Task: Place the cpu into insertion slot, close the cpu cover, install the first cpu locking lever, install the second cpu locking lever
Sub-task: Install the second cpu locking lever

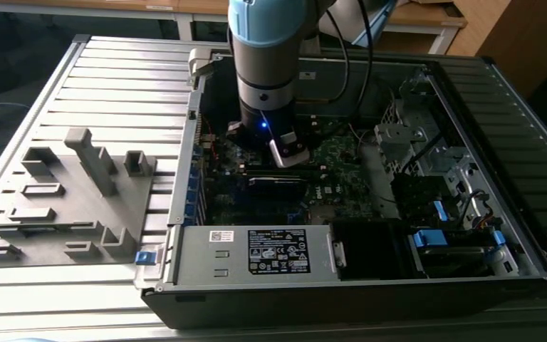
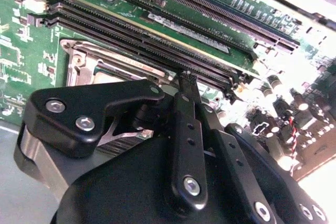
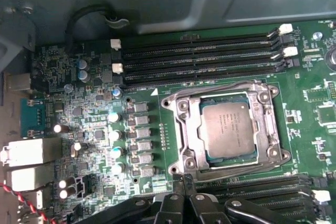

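In the first wrist view the cpu [image 3: 229,130], a flat square chip with a dull grey top, lies in the insertion slot on the green motherboard. The silvery cpu cover [image 3: 181,124] lies flat around it, and the chip shows through its window. Thin wire levers run along the frame's edges; I cannot tell whether they are latched. My gripper [image 3: 184,179] is shut with nothing between its black fingers, just off the socket's edge beside the memory slots. In the second wrist view the gripper [image 2: 185,78] hovers over the memory slots, with the socket frame [image 2: 86,61] beside it. In the exterior view the gripper [image 1: 288,153] hangs inside the open computer case.
Long black memory slots [image 3: 199,56] flank the socket on two sides. The white-labelled power supply box [image 1: 278,251] sits at the case's near edge, with a drive cage [image 1: 426,142] on the exterior view's right. A grey fixture plate [image 1: 65,199] lies outside the case on the left.
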### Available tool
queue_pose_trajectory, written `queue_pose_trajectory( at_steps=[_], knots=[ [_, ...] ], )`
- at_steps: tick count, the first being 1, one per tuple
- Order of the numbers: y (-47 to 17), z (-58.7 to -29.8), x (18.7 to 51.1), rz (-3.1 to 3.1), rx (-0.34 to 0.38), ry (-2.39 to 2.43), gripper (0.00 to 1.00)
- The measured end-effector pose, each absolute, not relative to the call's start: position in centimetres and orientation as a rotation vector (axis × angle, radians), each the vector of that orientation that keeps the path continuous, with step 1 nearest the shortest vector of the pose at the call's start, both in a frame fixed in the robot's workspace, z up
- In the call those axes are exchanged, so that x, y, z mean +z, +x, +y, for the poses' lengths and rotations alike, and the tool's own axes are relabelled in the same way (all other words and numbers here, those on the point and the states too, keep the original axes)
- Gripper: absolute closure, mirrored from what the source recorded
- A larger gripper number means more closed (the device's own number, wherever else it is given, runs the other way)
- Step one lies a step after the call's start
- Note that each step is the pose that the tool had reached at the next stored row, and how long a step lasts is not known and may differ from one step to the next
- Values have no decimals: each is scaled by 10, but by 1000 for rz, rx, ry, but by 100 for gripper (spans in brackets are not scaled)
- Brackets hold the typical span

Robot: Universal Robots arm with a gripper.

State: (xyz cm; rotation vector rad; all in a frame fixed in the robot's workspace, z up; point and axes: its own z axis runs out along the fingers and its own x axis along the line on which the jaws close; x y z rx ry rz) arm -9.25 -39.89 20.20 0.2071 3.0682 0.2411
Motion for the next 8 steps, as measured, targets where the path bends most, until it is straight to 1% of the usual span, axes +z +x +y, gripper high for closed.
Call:
queue_pose_trajectory(
  at_steps=[8],
  knots=[
    [-93,-399,207,3067,241,207,89]
  ],
)
